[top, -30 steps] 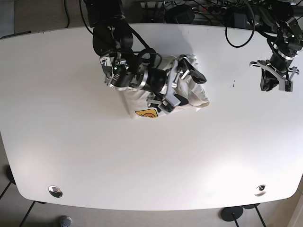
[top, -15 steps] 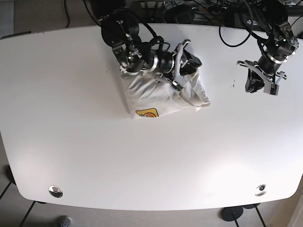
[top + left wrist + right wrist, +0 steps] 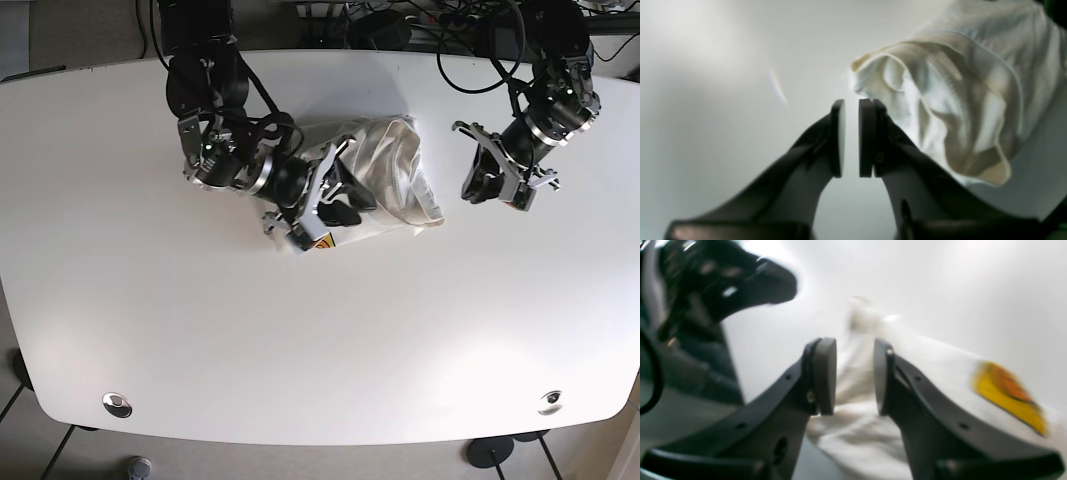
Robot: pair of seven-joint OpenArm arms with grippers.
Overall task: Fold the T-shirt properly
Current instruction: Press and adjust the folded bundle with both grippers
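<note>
The white T-shirt (image 3: 385, 175) lies in a folded, rumpled bundle at the back middle of the table, with a yellow logo (image 3: 320, 241) at its front left corner. My right gripper (image 3: 338, 195) sits over the shirt's left part, jaws partly open, with cloth (image 3: 940, 373) and the logo (image 3: 1007, 396) seen past the fingers; the view is blurred. My left gripper (image 3: 472, 190) hangs just right of the shirt, apart from it. In the left wrist view it (image 3: 851, 138) is almost shut and empty, with the shirt's creased edge (image 3: 957, 100) just beyond.
The white table (image 3: 300, 350) has two metal fittings near its front edge (image 3: 117, 403) (image 3: 549, 401). Cables and dark equipment (image 3: 400, 20) lie behind the back edge. The other arm's dark body (image 3: 723, 283) shows in the right wrist view.
My left gripper has moved left and forward toward the shirt's right edge. My right gripper has swung from the shirt's back edge to its left front, near the logo.
</note>
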